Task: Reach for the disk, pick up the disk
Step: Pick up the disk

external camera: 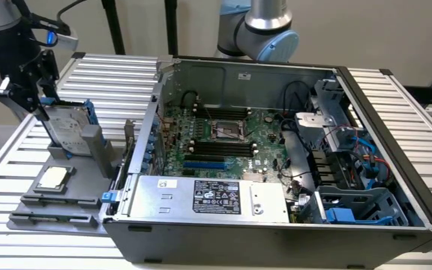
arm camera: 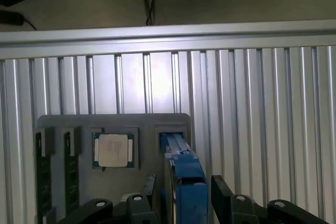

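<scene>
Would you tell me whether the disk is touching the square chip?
Apart: the wrist view shows a strip of grey tray between the disk and the chip.

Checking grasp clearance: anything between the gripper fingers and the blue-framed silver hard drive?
Nothing visible. The black gripper straddles the upright, blue-framed silver-grey metal disk, one finger on each side, with small gaps showing.

A ribbed silver metal counter (external camera: 111, 73) is seen, built of parallel slats. An open computer case (external camera: 276, 239) is set on it toward the exterior view's right. A grey tray (external camera: 47, 218) is laid just beside the case, on the exterior view's left.
</scene>
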